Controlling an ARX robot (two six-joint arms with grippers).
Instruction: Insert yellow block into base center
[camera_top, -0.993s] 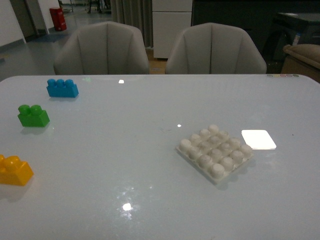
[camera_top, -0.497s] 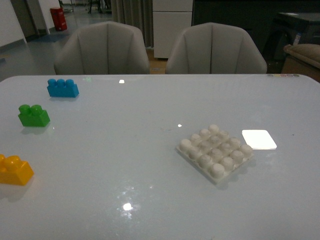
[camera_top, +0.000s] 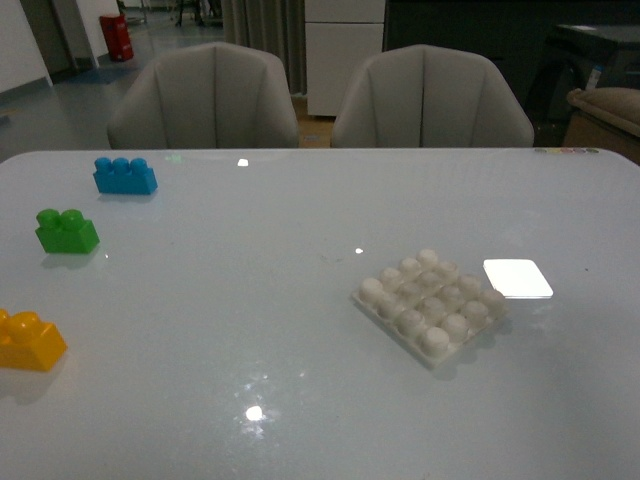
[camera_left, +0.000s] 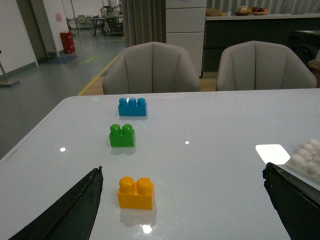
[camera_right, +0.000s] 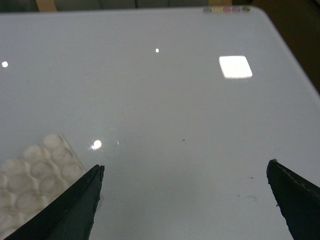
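The yellow block (camera_top: 30, 342) rests on the table at the near left edge of the front view. In the left wrist view the yellow block (camera_left: 136, 193) stands upright with two studs, just inside one dark finger of my open left gripper (camera_left: 182, 172). The white studded base (camera_top: 430, 304) lies flat right of centre; a corner of the base (camera_left: 306, 157) shows in the left wrist view. My right gripper (camera_right: 185, 167) is open over bare table, with the base (camera_right: 35, 175) beside one finger. Neither arm shows in the front view.
A green two-stud brick (camera_top: 67, 231) and a blue three-stud brick (camera_top: 125, 176) sit at the far left. A bright white rectangle (camera_top: 517, 278) lies just beyond the base. Two grey chairs (camera_top: 205, 98) stand behind the table's far edge.
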